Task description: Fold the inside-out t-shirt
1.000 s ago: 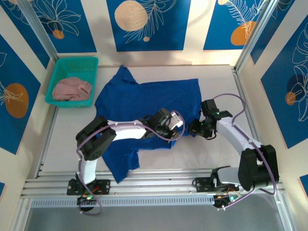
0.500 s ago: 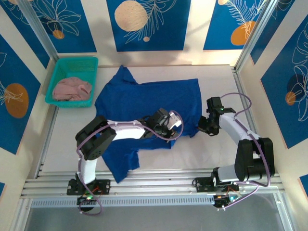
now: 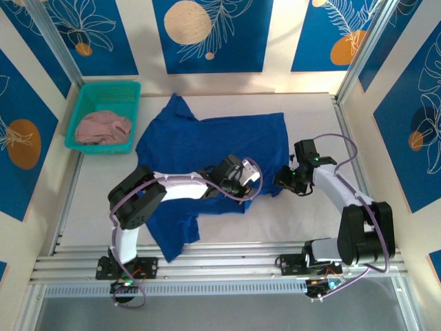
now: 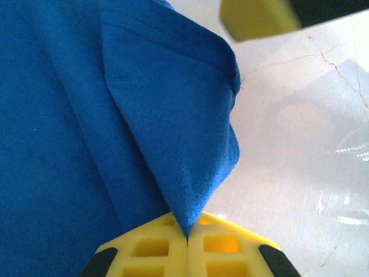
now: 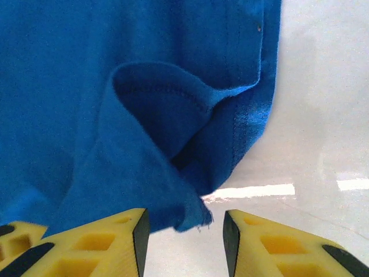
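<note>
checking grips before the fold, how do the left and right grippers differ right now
Left gripper is shut, pinching a point of the blue t-shirt; right gripper is open, a hem corner lying loose between its jaws. Left arm stretches across the shirt; right arm reaches in over the table. Both have yellow fingers, low at the shirt's edge.

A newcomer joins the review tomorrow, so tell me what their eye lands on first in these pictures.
The royal-blue t-shirt sprawls across the middle of the table. The left hand is pinched shut on a fold near its right edge, while the right hand stands open at a curled hem corner. At far left, a teal basket holds a pink garment.
</note>
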`<state>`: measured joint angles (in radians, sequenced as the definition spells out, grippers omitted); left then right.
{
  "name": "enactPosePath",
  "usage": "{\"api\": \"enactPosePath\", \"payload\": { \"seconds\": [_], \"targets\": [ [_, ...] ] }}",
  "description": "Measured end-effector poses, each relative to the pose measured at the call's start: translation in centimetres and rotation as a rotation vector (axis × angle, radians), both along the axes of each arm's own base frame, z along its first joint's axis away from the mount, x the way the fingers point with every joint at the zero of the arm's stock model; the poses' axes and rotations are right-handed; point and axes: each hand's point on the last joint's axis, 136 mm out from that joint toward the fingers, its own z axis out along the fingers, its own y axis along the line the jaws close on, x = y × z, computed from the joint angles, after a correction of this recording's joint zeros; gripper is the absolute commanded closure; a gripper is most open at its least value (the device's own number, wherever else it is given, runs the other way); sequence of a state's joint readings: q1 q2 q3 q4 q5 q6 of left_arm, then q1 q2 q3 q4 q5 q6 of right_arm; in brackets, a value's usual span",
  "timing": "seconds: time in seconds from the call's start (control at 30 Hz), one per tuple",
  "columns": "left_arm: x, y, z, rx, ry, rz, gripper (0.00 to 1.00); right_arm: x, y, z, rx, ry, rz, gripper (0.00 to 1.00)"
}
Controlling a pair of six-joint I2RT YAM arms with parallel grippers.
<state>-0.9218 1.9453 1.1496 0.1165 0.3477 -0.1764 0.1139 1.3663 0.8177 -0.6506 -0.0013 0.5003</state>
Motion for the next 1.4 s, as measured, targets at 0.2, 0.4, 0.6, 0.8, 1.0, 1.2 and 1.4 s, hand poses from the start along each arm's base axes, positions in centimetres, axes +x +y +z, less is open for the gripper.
{"api": "enactPosePath", "payload": {
  "seconds": [0.2,0.4,0.6,0.8,1.0,1.2,1.4],
  "targets": [
    [0.0,0.0,0.0,0.000,0.002,0.000,1.00,0.2,0.2,-2.2,-0.035,0.072,0.024,0.74],
    [0.0,0.0,0.0,-0.001,0.001,0.000,1.00,1.0,0.0,-2.1,-0.058,0.059,0.039,0.96],
    [0.0,0.0,0.1,-0.001,0.000,-0.001,1.00,1.4,-0.9,1.2,-0.035,-0.035,0.020,1.00],
    [0.6,-1.2,0.9,-0.037,-0.015,-0.013,1.00,1.5,-0.5,8.9,0.107,-0.263,0.048,1.00],
    [0.9,-2.3,1.4,-0.060,-0.027,-0.025,1.00,1.2,-0.3,10.3,0.199,-0.286,0.077,1.00],
    [0.6,-2.5,1.1,-0.057,-0.021,-0.034,1.00,1.5,-0.8,9.4,0.225,-0.254,0.061,1.00],
    [0.5,-2.5,1.1,-0.056,-0.021,-0.033,0.91,1.7,-1.5,8.4,0.213,-0.229,0.036,1.00]
  ]
}}
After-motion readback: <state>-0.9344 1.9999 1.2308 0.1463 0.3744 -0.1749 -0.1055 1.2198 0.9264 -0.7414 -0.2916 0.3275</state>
